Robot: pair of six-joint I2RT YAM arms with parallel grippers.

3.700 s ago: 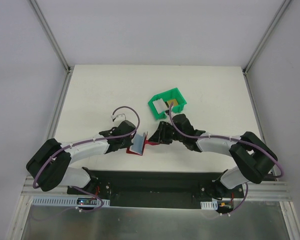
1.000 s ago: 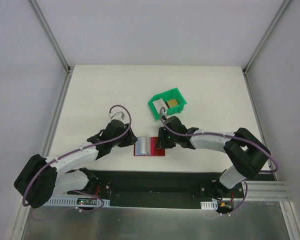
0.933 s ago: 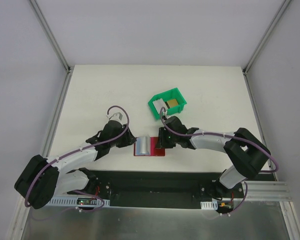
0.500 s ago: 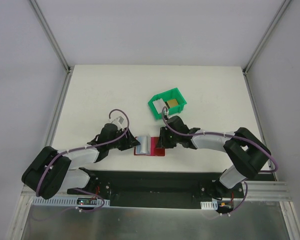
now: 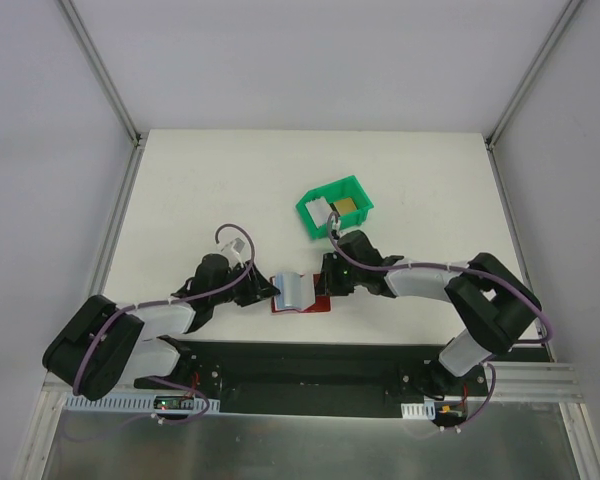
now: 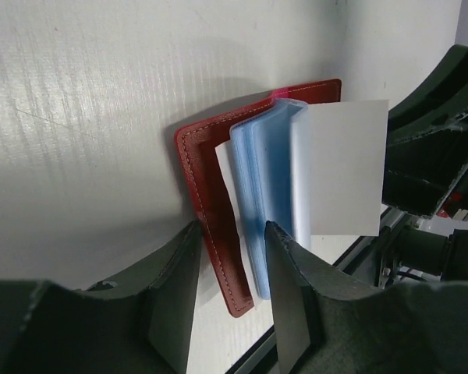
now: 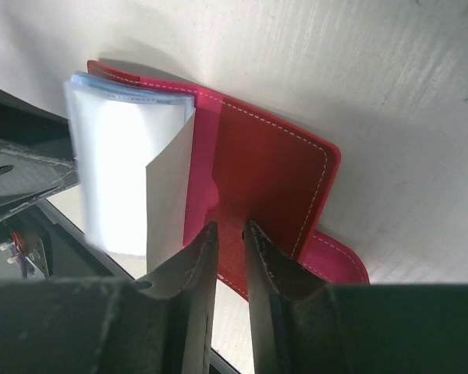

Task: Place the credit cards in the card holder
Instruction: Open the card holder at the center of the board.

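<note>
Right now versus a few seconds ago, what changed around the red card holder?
The card holder, half-folded then, now lies open, shifted slightly right. The left gripper barely moved, jaws open at the left cover. The right gripper stays on the right cover; the green bin unmoved.

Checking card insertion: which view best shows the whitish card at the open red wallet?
Left wrist: the whitish card faces the camera, large, against the card holder. Right wrist shows it slanted and foreshortened. Top external: too small to tell apart.
</note>
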